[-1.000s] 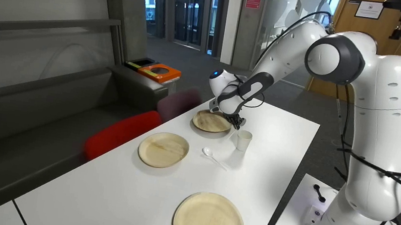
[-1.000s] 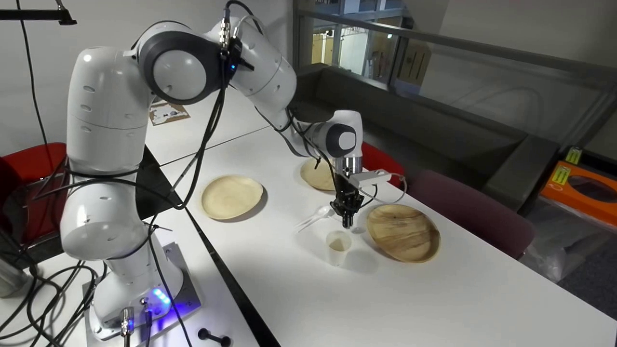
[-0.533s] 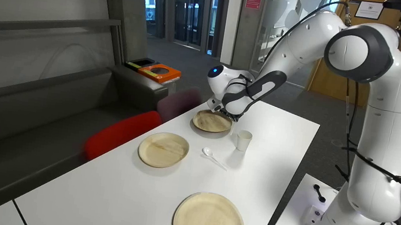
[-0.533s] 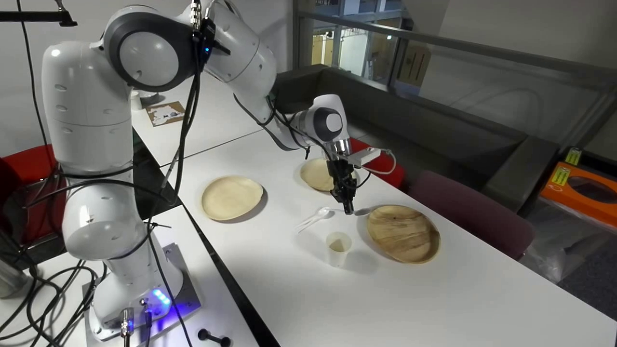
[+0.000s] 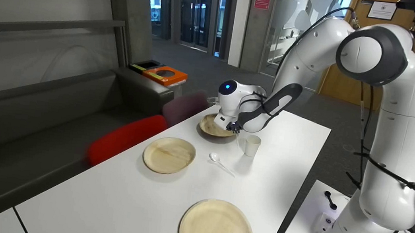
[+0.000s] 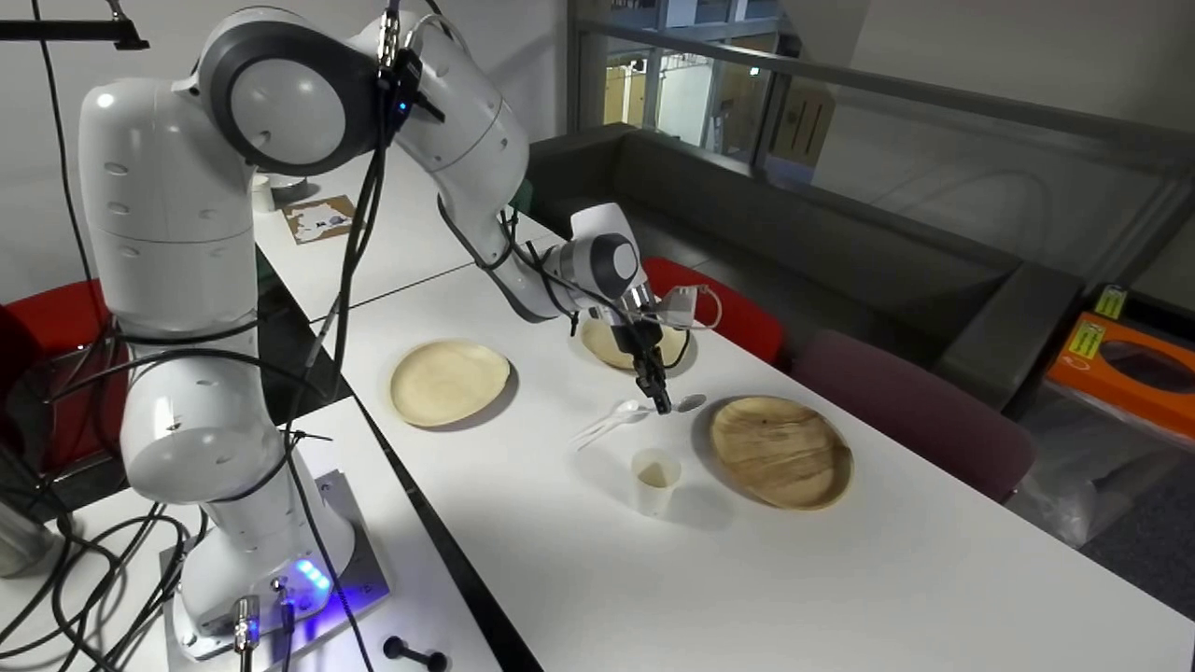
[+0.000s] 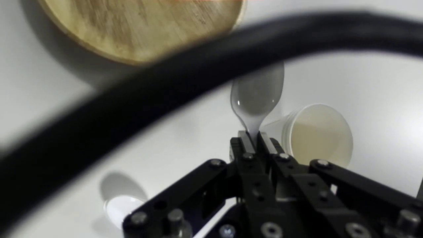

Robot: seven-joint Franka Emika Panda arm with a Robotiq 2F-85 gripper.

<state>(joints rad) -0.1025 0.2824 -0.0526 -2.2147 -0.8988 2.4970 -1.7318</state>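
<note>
My gripper (image 7: 253,140) is shut on the handle of a white plastic spoon (image 7: 256,96). The spoon's bowl points away from the fingertips, and a black cable crosses in front of its end in the wrist view. In an exterior view the gripper (image 6: 663,408) tilts down over the table, with the held spoon's bowl (image 6: 691,403) beside its tips. A pale cup (image 7: 320,135) stands upright close by, apart from the gripper; it shows in both exterior views (image 5: 252,145) (image 6: 655,481). A wooden plate (image 7: 148,29) lies beyond the spoon.
Another white spoon (image 5: 215,157) lies on the white table (image 5: 108,199); its bowl (image 7: 120,208) shows in the wrist view. Two more plates (image 5: 169,155) (image 5: 216,230) lie on the table. Red (image 5: 129,134) and maroon (image 5: 184,107) chairs and a sofa (image 5: 31,117) line the far side.
The gripper with the held spoon has moved away from the cup, the wrist tilting and shifting toward the plate by the red chair. The cup, plates and lying spoon have not moved.
</note>
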